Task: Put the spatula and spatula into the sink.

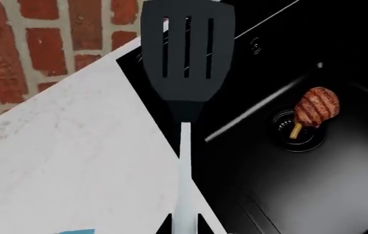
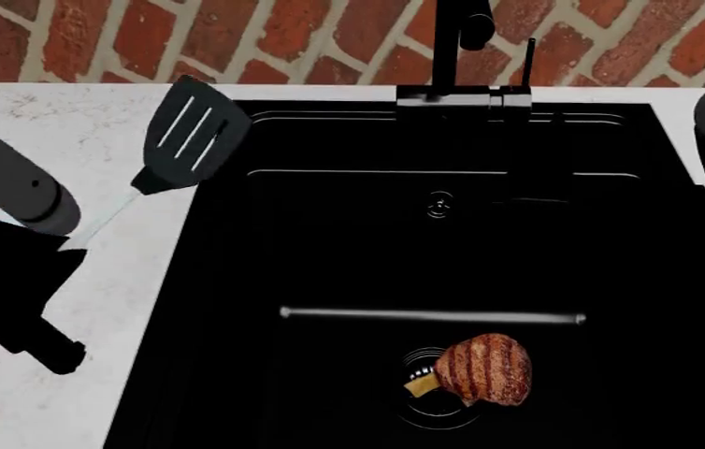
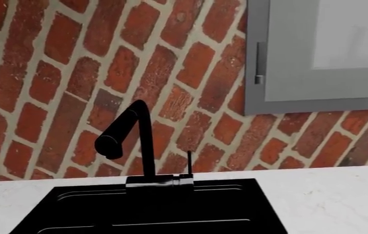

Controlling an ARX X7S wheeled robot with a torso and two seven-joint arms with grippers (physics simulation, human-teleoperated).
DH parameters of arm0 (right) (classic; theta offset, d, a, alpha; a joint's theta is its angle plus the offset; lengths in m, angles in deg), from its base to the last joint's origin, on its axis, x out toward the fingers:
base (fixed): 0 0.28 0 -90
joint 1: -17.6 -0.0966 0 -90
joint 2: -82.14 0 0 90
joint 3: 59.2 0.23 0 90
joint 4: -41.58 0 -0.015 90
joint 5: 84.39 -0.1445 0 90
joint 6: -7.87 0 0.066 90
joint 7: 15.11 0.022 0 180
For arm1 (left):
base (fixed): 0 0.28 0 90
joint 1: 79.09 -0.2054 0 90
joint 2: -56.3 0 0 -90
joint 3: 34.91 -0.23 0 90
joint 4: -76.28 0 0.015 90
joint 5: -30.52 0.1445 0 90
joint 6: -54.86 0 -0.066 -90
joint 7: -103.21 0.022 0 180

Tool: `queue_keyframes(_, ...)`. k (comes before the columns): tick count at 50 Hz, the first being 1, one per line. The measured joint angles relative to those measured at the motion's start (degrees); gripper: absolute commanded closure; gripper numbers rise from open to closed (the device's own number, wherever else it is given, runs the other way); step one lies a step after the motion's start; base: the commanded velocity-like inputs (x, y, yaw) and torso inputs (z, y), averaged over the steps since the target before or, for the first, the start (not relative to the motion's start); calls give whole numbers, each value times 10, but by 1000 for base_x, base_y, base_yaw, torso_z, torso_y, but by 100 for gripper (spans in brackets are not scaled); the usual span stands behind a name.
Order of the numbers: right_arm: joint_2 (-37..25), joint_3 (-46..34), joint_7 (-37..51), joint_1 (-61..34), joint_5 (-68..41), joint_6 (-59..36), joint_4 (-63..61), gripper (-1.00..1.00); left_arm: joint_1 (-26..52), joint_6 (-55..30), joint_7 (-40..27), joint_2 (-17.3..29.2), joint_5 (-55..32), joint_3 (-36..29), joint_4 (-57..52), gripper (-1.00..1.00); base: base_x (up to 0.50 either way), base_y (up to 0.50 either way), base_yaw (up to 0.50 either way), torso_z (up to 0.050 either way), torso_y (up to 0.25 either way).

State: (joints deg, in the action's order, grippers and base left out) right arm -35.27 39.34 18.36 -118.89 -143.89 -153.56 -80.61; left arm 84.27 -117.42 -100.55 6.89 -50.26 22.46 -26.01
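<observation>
Left gripper (image 1: 185, 225): only dark finger stubs show either side of the pale handle at the edge of the left wrist view; it looks clamped on the black spatula (image 1: 185, 73), which is carried in the air, though the contact itself is mostly out of shot.
Black spatula's place: slotted head over the sink's back-left corner, part above the white counter (image 2: 91, 309), part above the black ledge; not yet inside the basin.
Right gripper: not visible anywhere; I cannot tell whether it is parted or clenched.
Blue spatula: a sliver of light blue (image 1: 76, 231) sits at the edge of the left wrist view on the counter; probably it, too little showing to be sure.
Sink (image 2: 327, 393): black basin with a silver bar (image 2: 433, 316) across it, and grilled meat (image 2: 483, 369) lying on the drain.
Risk, early release: let go here and the head may catch the rim, so the spatula could end up half on the counter.
Risk, landing: dropped further in, it could strike the bar or the meat and lie propped up.
Risk, grip: held far down a thin handle, the long tool could swivel.
Head view only: the whole basin, the left arm's bulk, and the head's position against the rim.
Left wrist view only: the handle in the grip, and the blue sliver.
Right wrist view only: faucet (image 3: 129, 141), brick wall, grey cabinet (image 3: 320, 53); neither spatula.
</observation>
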Motion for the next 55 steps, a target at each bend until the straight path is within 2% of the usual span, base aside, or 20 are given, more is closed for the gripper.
queue_keyframes(8,0,-8,-7,3,7,13,7,-100,60,28,94,-50,77,-79,40,100,0,0,0,0,0)
queue_keyframes(15,0,-10,-10,5,10,20,11,-100,81,74,167,-98,132,-132,87,100,0,0,0,0,0)
queue_keyframes(29,-3,-11,-15,13,12,34,13,-100,58,224,270,-229,210,-175,243,100,0,0,0,0,0)
queue_keyframes(39,-5,-11,-20,23,15,45,15,-100,27,341,322,-325,233,-199,424,100,0,0,0,0,0)
queue_keyframes(46,-9,-5,-17,27,9,44,11,-100,14,425,331,-360,168,-314,527,100,0,0,0,0,0)
queue_keyframes(55,-11,-4,-17,33,9,48,10,-100,-14,498,336,-380,106,-459,600,100,0,0,0,0,0)
